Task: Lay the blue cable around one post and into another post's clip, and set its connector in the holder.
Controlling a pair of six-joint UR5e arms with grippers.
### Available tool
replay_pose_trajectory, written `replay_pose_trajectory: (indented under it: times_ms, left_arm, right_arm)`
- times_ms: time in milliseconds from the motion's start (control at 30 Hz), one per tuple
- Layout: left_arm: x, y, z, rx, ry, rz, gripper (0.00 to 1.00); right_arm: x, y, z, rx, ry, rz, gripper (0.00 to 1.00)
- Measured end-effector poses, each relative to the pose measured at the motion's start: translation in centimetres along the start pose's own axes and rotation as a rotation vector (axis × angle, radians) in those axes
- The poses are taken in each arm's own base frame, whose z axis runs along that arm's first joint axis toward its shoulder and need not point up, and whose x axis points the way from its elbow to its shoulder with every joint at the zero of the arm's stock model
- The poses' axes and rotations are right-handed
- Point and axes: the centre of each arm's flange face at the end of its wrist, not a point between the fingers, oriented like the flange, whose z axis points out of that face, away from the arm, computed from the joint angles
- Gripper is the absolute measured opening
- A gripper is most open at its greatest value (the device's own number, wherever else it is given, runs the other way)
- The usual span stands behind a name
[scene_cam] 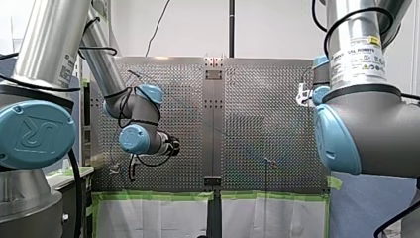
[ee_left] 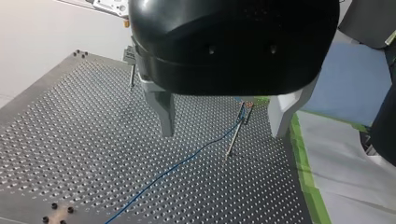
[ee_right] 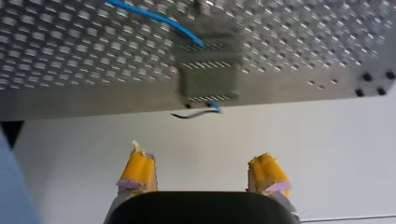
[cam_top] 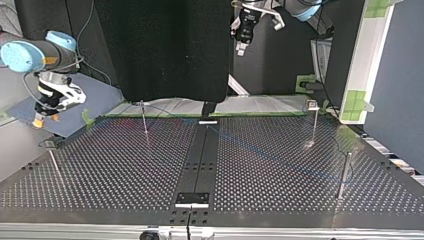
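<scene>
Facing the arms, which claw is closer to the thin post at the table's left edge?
Right. My right gripper hangs off the table behind the post; my left gripper is high over the far edge.

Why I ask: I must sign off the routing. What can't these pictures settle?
Left wrist view: whether the cable sits in the post's clip; too small.
Right wrist view: the holder is blurred; no connector can be told.
Front view: my right arm hides the table's right side.
</scene>
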Motion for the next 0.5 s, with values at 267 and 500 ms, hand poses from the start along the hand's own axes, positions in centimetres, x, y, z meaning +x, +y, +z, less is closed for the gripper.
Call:
replay_pose_trajectory:
  times_ms: [267, 500]
  left_arm:
    - [0.1, 0.0, -0.2, 0.001, 0.008, 0.001, 1.0]
    - [-0.1, 0.0, 0.1, -0.001, -0.006, -0.007, 1.0]
  right_arm:
    - [-2.7, -3.6, -3.4, 0.049, -0.059, -0.021, 0.99]
    - [-3.3, -7.2, -5.2, 0.129, -0.068, -0.039, 0.99]
